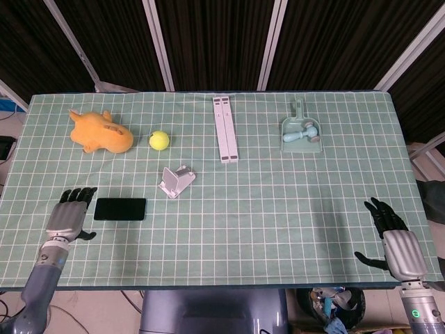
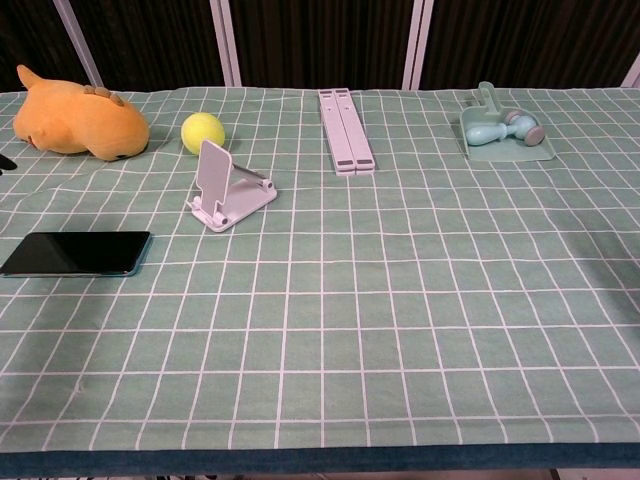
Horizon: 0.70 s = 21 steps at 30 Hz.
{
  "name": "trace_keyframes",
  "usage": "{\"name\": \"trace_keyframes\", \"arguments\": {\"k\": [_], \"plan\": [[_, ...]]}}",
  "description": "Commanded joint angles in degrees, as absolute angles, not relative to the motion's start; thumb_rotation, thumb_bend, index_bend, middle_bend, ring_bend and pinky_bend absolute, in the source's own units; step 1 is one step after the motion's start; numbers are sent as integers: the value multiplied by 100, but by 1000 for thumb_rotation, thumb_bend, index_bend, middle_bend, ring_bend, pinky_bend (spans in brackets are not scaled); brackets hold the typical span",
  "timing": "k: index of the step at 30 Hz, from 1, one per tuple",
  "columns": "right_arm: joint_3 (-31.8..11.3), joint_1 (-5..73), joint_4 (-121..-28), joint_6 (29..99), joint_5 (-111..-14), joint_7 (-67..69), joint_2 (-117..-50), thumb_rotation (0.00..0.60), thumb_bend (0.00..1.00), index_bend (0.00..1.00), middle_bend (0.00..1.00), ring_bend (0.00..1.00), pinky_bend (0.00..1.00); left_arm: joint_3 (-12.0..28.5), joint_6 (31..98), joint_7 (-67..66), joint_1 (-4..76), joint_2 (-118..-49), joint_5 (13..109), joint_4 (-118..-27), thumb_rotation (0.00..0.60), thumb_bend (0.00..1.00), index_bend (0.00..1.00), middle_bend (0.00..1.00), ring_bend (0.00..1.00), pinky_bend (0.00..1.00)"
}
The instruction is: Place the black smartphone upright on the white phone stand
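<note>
At the near edge of the table, the right hand (image 1: 393,241) hovered over the corner of the green checked cloth (image 1: 278,209), its dark fingers spread and nothing in them. The left hand (image 1: 68,215) lay at the opposite side, metal-backed with black fingers fanned apart, also holding nothing; only a dark fingertip of it showed at the edge of the chest view. Just beside that left hand, on its inner side, the black smartphone (image 1: 120,209) lay flat on the cloth, a glossy thin slab with rounded corners, apart from the fingers. Farther out and inward from the left hand stood the white phone stand (image 2: 227,187), a matte plastic hinged piece with its back plate tilted up (its cradle faced the phone's side). Beyond it sat a fuzzy yellow tennis ball (image 2: 203,132) and, straight out from the left hand, a soft orange plush toy (image 2: 78,121). Toward the far middle lay a pale folded bracket (image 1: 225,129) of two long slats, and far out from the right hand rested a teal dustpan (image 2: 503,136) with a small toy hammer in it.
</note>
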<state>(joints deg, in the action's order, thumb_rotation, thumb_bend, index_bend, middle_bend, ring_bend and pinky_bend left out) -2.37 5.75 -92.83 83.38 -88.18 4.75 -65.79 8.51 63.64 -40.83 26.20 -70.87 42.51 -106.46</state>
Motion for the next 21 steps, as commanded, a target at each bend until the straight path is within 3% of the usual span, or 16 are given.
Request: {"name": "trace_keyframes", "arguments": {"k": [1,21], "plan": [[-242,578,-9293,8322,-8798,486,-6576,600,56,0,0,0,186,947,6271,-4730,3213,-7487,3380,-10333,600,150,32,95,0,0],[-266,585,-9321,8286,-8730,544,-6560,600,73,0,0,0,186,731,6420,-5226,4016,-8103,2485,-9878,600,196,135,158,0,0]]}}
